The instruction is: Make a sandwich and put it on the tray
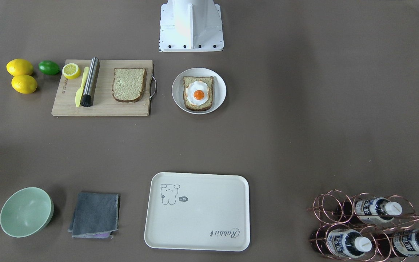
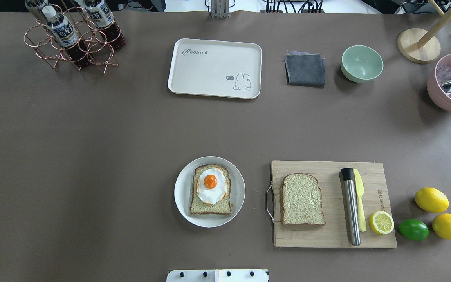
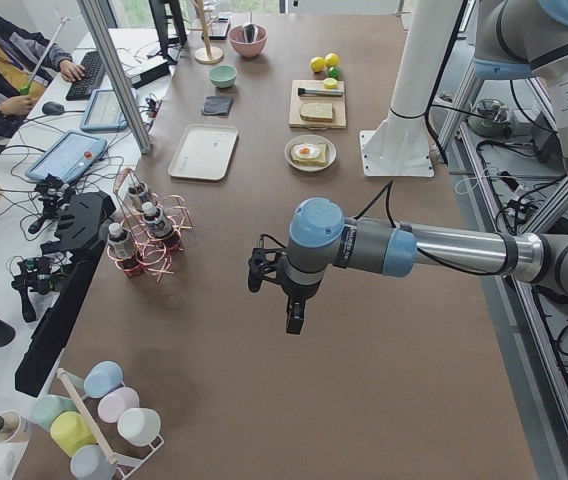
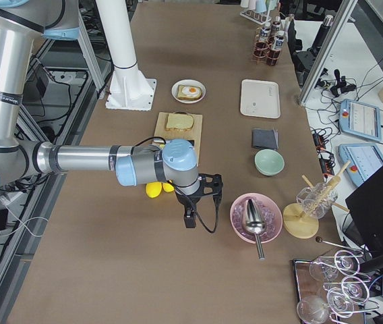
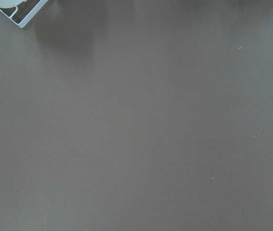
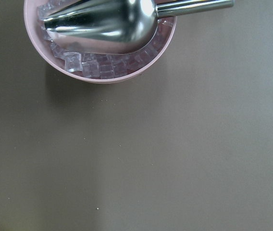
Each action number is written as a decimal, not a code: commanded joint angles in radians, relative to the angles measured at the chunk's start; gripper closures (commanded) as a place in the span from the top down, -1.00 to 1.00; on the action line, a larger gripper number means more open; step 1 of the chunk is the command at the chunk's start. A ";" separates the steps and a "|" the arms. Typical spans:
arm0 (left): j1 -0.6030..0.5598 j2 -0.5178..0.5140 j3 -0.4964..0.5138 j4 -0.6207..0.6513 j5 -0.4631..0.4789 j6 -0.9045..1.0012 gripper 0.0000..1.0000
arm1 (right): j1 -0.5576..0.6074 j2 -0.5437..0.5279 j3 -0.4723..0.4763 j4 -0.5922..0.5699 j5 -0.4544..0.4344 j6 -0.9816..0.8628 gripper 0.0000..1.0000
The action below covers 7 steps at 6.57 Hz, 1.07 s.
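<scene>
The sandwich lies in two parts. One bread slice with the fried egg point(image 2: 210, 190) on top rests on a round white plate point(image 2: 180, 192). A bare bread slice point(image 2: 302, 199) lies on the wooden cutting board point(image 2: 327, 237). The cream tray point(image 2: 210, 66) sits at the table's far side with nothing on it. My left gripper point(image 3: 292, 322) hangs over bare table near the bottle rack. My right gripper point(image 4: 189, 219) hangs beside the pink bowl. Both show only in the side views, so I cannot tell whether they are open or shut.
On the board lie a steel tube point(image 2: 351, 207), a yellow knife point(image 2: 360, 199) and a lemon half point(image 2: 381, 222). Beside it are two lemons point(image 2: 431, 199) and a lime point(image 2: 413, 229). A green bowl point(image 2: 361, 63), grey cloth point(image 2: 305, 69), bottle rack point(image 2: 73, 35) and ice bowl point(image 2: 444, 98) stand at the far side.
</scene>
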 commanded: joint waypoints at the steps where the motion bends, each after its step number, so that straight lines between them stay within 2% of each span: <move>1: 0.000 0.002 -0.019 0.000 0.003 0.001 0.97 | 0.000 0.000 0.000 0.000 0.000 0.000 1.00; 5: 0.006 0.008 -0.019 -0.002 0.003 0.004 0.97 | -0.001 0.000 0.000 0.000 0.001 0.000 1.00; 7: 0.008 0.007 -0.019 -0.002 0.003 0.003 0.97 | -0.015 0.000 0.006 0.002 0.052 0.009 1.00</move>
